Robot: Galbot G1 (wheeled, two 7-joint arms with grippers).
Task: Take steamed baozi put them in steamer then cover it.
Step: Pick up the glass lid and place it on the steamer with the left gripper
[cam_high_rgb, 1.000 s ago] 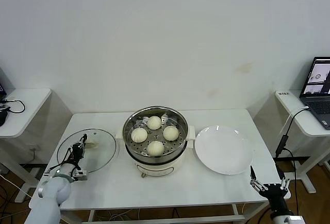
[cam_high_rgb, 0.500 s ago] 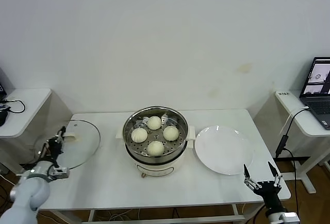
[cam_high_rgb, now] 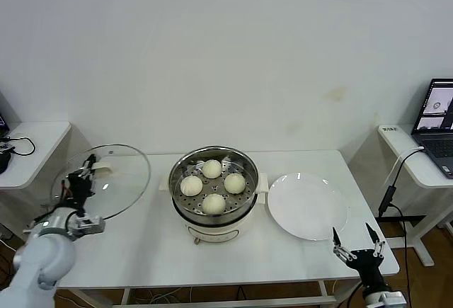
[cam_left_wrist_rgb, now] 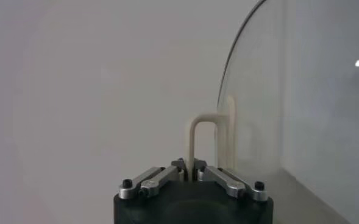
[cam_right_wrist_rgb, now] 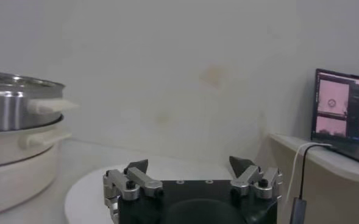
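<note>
My left arm is a rounded, pale grey-white shell ending in a silver-grey wrist ring. Beyond that ring sits my left gripper (cam_high_rgb: 80, 175), a black body with thin red wiring beside it. From its own wrist camera, the left gripper (cam_left_wrist_rgb: 194, 168) shows a matte black housing topped by two brushed-metal linkage bars, each pinned with a small dark screw at its outer end. My right gripper (cam_high_rgb: 356, 240) is black with slim, pointed dark tips. Up close, the right gripper (cam_right_wrist_rgb: 189, 165) has the same black housing, silver links with dark screws, black wedge-shaped jaws, and two tiny holes along its front edge.
</note>
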